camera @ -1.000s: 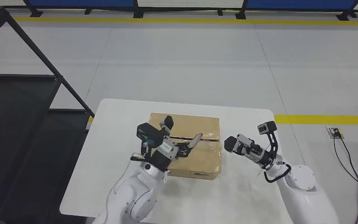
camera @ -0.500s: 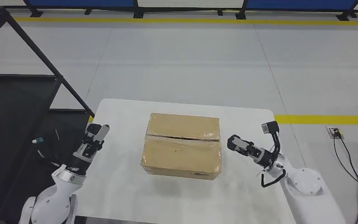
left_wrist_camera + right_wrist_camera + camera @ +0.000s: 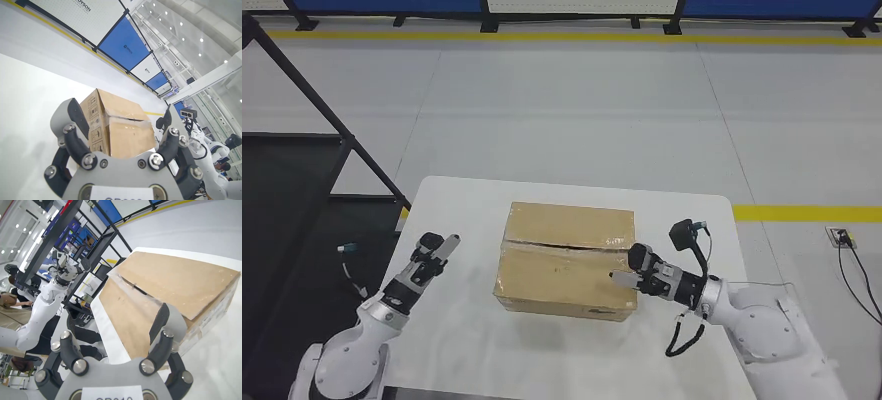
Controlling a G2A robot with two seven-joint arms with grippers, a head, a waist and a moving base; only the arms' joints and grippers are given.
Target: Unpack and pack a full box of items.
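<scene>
A brown cardboard box [image 3: 567, 260] lies in the middle of the white table [image 3: 682, 215], its top flaps down and clear tape along the partly split seam. My left gripper [image 3: 439, 247] hovers open over the table's left part, a short way from the box's left end. In the left wrist view, the box [image 3: 121, 130] sits ahead between the spread fingers [image 3: 77, 115] of that gripper [image 3: 122, 117]. My right gripper [image 3: 626, 277] is open at the box's right front corner, close to it. One finger [image 3: 164, 321] of the right gripper [image 3: 113, 330] hovers above the box [image 3: 170, 283].
A black metal shelf frame [image 3: 312, 190] stands off the table's left side. Bare table surface runs in front of the box and on both sides of it. A yellow floor line [image 3: 807, 212] runs beyond the table's right edge.
My left gripper left the box top, swung out to the table's left edge, then came back a little toward the box. My right gripper moved left up to the box's right front corner.
</scene>
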